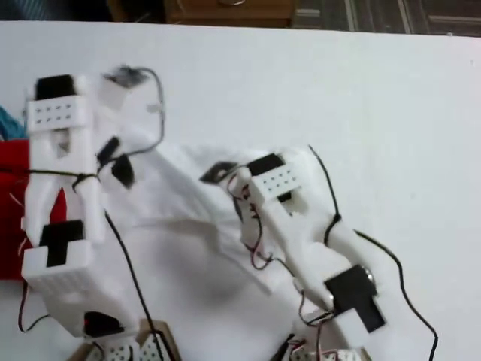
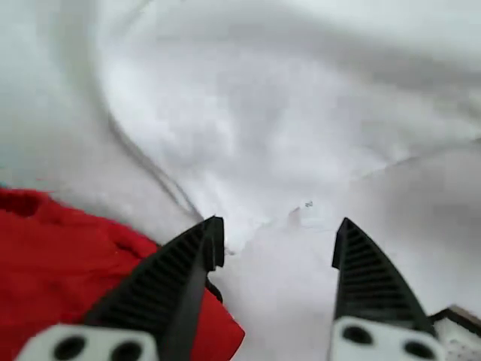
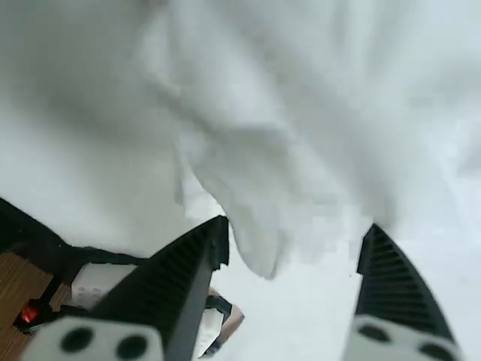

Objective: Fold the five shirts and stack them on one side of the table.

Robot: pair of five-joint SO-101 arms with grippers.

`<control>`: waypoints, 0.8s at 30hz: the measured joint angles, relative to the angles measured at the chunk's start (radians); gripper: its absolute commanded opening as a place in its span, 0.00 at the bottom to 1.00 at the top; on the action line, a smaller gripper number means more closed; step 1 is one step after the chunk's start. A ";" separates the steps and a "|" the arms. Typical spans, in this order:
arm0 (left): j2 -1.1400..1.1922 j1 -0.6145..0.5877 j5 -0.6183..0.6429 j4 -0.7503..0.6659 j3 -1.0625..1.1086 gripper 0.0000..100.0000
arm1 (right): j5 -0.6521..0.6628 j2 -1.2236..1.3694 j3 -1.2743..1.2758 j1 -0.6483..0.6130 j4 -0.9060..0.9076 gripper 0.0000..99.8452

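Note:
A white shirt lies rumpled on the white table, between the two arms. A red shirt lies at the table's left edge, partly under the left arm. My left gripper hangs open over the white shirt's left part; its wrist view shows the white shirt below the left gripper and the red shirt beside one finger. My right gripper is open at the shirt's upper middle. In its wrist view a fold of the white shirt reaches down between the fingers of the right gripper.
A bit of teal cloth shows at the left edge above the red shirt. The table's right half and far side are bare white. Arm cables trail over the near right. An arm base on wood shows in the right wrist view.

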 measured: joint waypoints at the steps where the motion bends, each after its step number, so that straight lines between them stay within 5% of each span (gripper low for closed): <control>1: -0.002 -0.015 0.028 0.000 -0.026 0.25 | 0.000 -0.031 0.000 0.000 0.021 0.28; 11: 0.037 -0.092 0.210 -0.066 -0.068 0.25 | 0.080 -0.259 0.000 0.000 0.120 0.28; 17: 0.265 -0.106 0.473 -0.153 -0.086 0.25 | 0.089 -0.244 0.000 0.193 -0.080 0.28; 24: 0.482 -0.117 0.657 -0.074 -0.330 0.25 | 0.087 -0.124 -0.071 0.382 -0.285 0.28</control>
